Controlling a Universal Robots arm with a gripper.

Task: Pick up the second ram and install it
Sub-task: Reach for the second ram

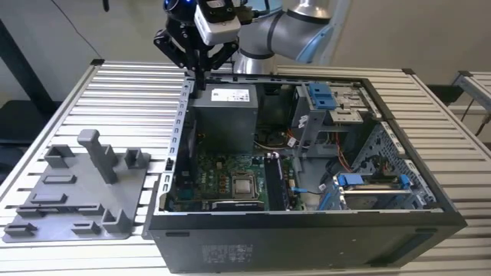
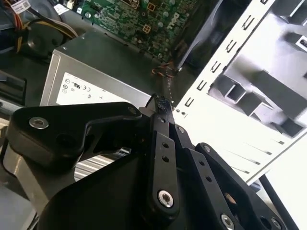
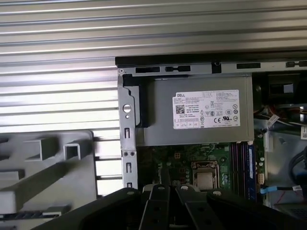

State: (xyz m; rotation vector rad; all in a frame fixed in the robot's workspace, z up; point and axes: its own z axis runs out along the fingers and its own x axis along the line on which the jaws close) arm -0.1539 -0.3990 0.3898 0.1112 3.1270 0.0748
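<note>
Gripper (image 1: 198, 69) is hovering over case edge (image 1: 183, 115), fingers clenched on nothing. Risk: fingertips likely clipping edge or PSU (image 1: 226, 115).

Supporting surface: a silver table of ribbed metal slats (image 1: 123, 98), spanning the exterior view. Two items lie directly on it. A black metal computer tower case (image 1: 307, 244), open side up, occupies the centre and right. A grey plastic fixture plate with an upright post (image 1: 84, 192) sits lower left, just beside the case.
</note>
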